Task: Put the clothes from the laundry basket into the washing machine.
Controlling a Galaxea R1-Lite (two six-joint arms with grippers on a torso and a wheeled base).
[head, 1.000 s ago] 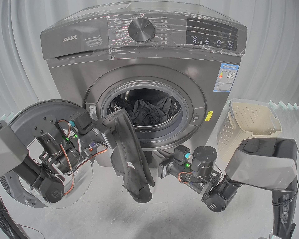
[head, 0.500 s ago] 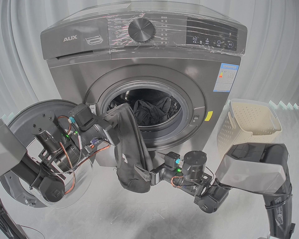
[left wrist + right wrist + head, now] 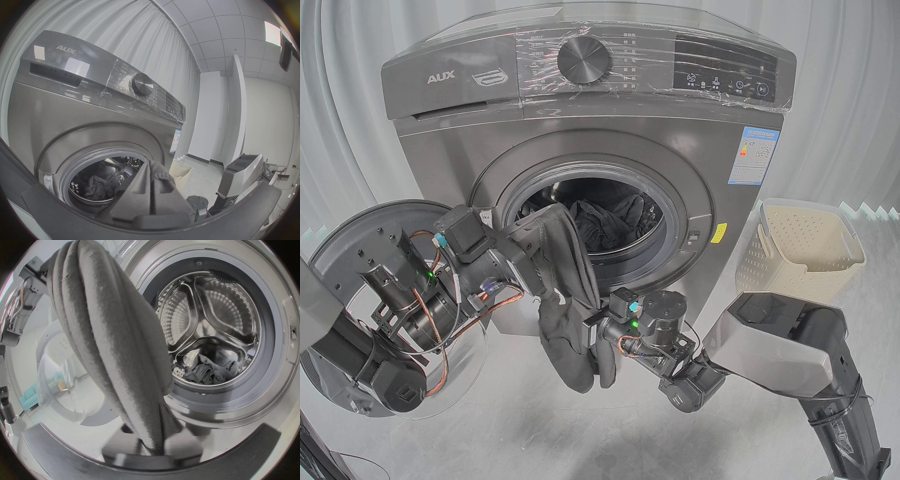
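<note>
In the head view the left gripper (image 3: 532,242) is clamped on the top of a dark garment (image 3: 565,294) at the left rim of the washing machine (image 3: 456,150) opening. The right gripper (image 3: 589,330) pinches the same garment lower, where it hangs outside below the rim, and the laundry basket (image 3: 809,250) stands well apart on the right. The left wrist view adds cloth bunched at its closed fingers (image 3: 137,193), just before the opening. The right wrist view shows open room in the drum (image 3: 215,312) above dark clothes (image 3: 209,369) lying at the bottom.
</note>
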